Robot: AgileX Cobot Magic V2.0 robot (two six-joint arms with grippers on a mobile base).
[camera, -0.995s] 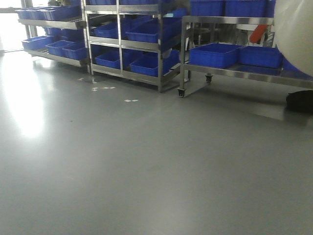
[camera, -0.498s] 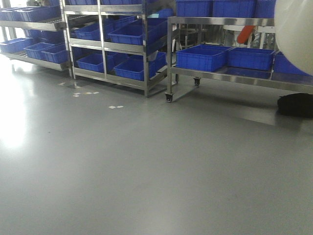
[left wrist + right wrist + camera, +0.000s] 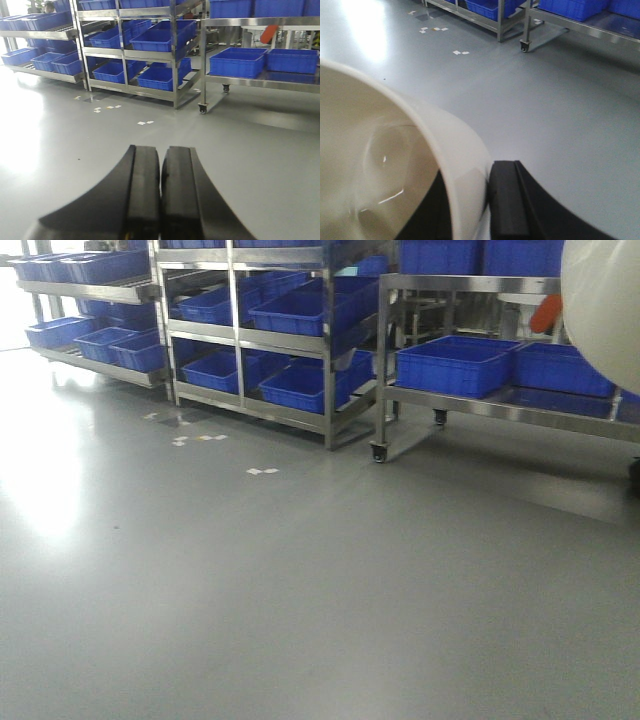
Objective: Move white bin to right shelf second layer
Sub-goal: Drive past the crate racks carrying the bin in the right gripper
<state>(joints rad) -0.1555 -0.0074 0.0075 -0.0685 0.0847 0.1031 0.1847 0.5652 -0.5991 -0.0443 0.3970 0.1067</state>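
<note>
The white bin point(image 3: 395, 165) is a glossy cream tub that fills the left of the right wrist view. My right gripper point(image 3: 481, 176) is shut on its wall, with one finger inside and the other finger point(image 3: 507, 200) outside. The bin hangs above the grey floor, and its rounded side shows in the front view's top right corner point(image 3: 605, 300). My left gripper point(image 3: 161, 150) is shut and empty, held over the floor. The steel rack with sloping levels point(image 3: 290, 335) stands far ahead, with blue crates on its levels. Its rollers are too small to make out.
A second sloping rack point(image 3: 90, 290) with blue crates stands at the back left. A wheeled steel table point(image 3: 500, 405) carrying blue crates point(image 3: 455, 365) stands at the back right, with its caster point(image 3: 378, 452) on the floor. White tape marks point(image 3: 262, 471) lie on the grey floor.
The front view swung, so the racks slid left and then back right and a little lower. The white bin stays gripped in the top right corner. A dark object at the right edge has mostly left the view.
</note>
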